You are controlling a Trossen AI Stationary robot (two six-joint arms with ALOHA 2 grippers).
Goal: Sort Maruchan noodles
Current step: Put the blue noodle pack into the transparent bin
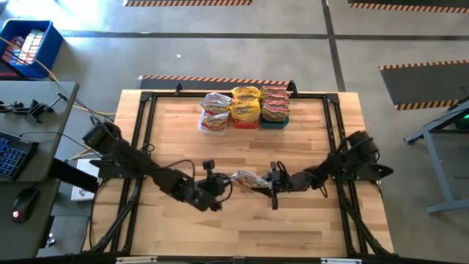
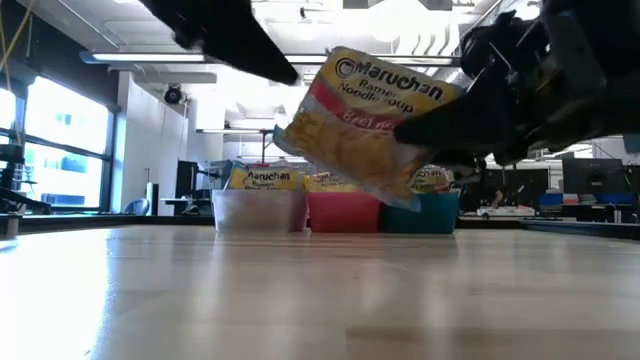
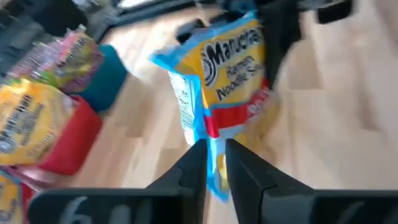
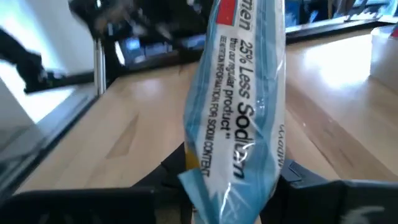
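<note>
We observe the bare wooden tabletop (image 2: 300, 290) nearest the low camera. Above it, clear of the surface, hangs one Maruchan packet (image 2: 365, 120), yellow with a red band and blue edge. The right hand (image 1: 275, 180) grasps one end of this packet. The left hand (image 1: 218, 183) sits at the opposite end, its fingers (image 3: 193, 171) slightly parted around the packet edge; we cannot tell whether it grips. At the far edge stand three bins, clear (image 1: 212, 123), red (image 1: 245, 123) and teal (image 1: 275, 122), each stacked with noodle packets (image 1: 246, 103).

Noodle packet (image 3: 227, 87) between gripper (image 3: 216, 165) fingers
</note>
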